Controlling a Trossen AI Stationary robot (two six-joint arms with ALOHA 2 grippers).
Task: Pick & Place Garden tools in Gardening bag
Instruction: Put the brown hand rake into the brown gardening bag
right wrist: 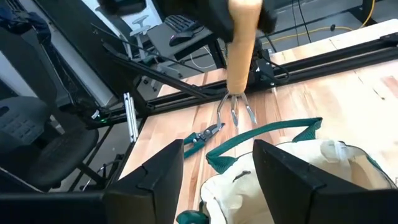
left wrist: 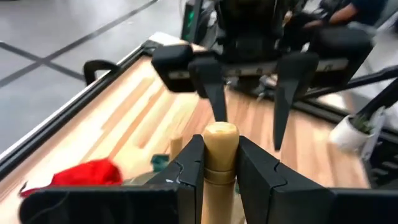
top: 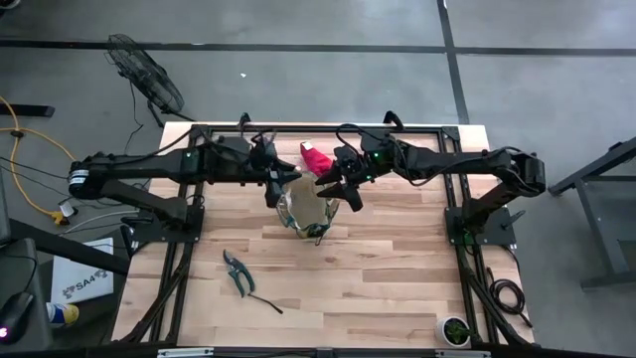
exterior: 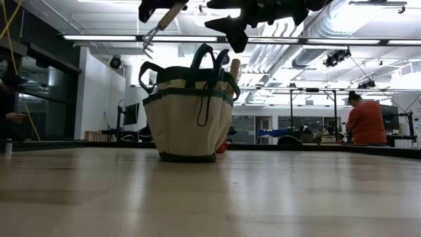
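The tan gardening bag [top: 306, 211] with green trim stands upright on the wooden table [top: 397, 278], and a wooden handle [exterior: 235, 66] sticks out of its top. My left gripper [top: 282, 181] is shut on a wooden-handled hand rake [right wrist: 239, 68], which hangs over the bag's rim with its tines [exterior: 150, 43] lowest. Facing it over the bag, my right gripper [top: 338, 191] stands open with nothing between its fingers [left wrist: 214, 93]. Pruning shears [top: 238, 272] lie flat on the table nearer the front. A red glove-like item [top: 316, 156] lies behind the bag. My left gripper pinches the rake's wooden handle [left wrist: 219, 163] between its two fingers, near the handle's rounded free end [left wrist: 221, 133], which shows just past the fingertips. The rake is lifted clear and slants down, with its tines [right wrist: 235, 113] above the bag's rim.
Dark frame rails [top: 189, 249] run along the table's left and right sides. A small potted plant [top: 455, 330] stands at the near right corner. A fan [top: 149, 75] stands on the floor beyond the far left corner. In the room behind, a person [exterior: 367, 122] stands.
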